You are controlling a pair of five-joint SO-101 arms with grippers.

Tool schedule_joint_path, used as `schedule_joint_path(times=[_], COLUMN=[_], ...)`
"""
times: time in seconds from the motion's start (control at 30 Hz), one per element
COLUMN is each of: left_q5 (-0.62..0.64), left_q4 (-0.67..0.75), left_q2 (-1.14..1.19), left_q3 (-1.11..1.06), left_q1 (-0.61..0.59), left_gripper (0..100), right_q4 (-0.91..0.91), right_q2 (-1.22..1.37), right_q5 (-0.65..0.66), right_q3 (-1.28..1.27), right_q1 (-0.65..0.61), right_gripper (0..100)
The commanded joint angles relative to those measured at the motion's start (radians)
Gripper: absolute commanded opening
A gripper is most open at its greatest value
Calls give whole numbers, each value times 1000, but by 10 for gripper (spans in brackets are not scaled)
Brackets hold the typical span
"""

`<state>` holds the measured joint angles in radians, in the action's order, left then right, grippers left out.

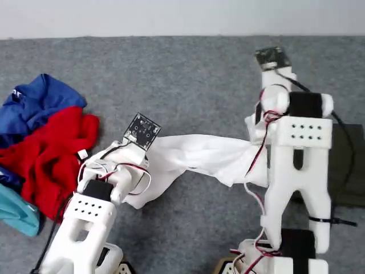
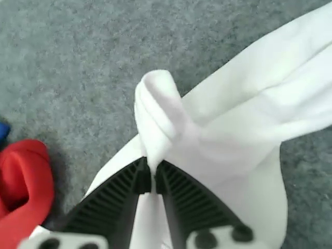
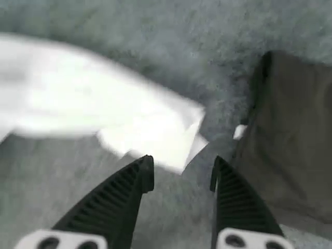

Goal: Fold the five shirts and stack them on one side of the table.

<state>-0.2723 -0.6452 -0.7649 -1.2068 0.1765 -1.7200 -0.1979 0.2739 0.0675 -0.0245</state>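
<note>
Left wrist view: your left gripper (image 2: 150, 168) is clamped on a bunched fold of the white shirt (image 2: 244, 109), which stretches across the middle of the table (image 1: 188, 74). Your right gripper (image 3: 182, 163) hangs open above its far edge, just beside the dark shirt (image 3: 293, 140) — close it carelessly and you may snag both; pulling on that bunched hold alone will likely twist the cloth.
</note>
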Motion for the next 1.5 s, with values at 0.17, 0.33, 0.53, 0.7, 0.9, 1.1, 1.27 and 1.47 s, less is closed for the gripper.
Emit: schedule_joint_path(times=[0.17,0.33,0.53,0.7,0.9,1.1,1.27,1.47], left_q5=[37,37,37,37,37,37,37,37], left_q4=[20,20,20,20,20,20,20,20], left_q2=[-3,-3,-3,-3,-3,-3,-3,-3], left_q3=[-25,-28,-28,-28,-28,-30,-30,-30], left_q1=[9,9,15,15,14,12,12,12], left_gripper=[18,18,18,18,18,18,18,18], right_q4=[130,271,369,473,529,565,570,559], right_q2=[-30,-28,28,131,243,257,263,254], right_q5=[66,68,68,60,64,68,106,143], right_q3=[-488,-624,-629,-628,-626,-624,-628,-624], right_q1=[-240,-303,-300,-302,-292,-255,-185,-122], right_gripper=[187,187,187,187,186,16,24,17])
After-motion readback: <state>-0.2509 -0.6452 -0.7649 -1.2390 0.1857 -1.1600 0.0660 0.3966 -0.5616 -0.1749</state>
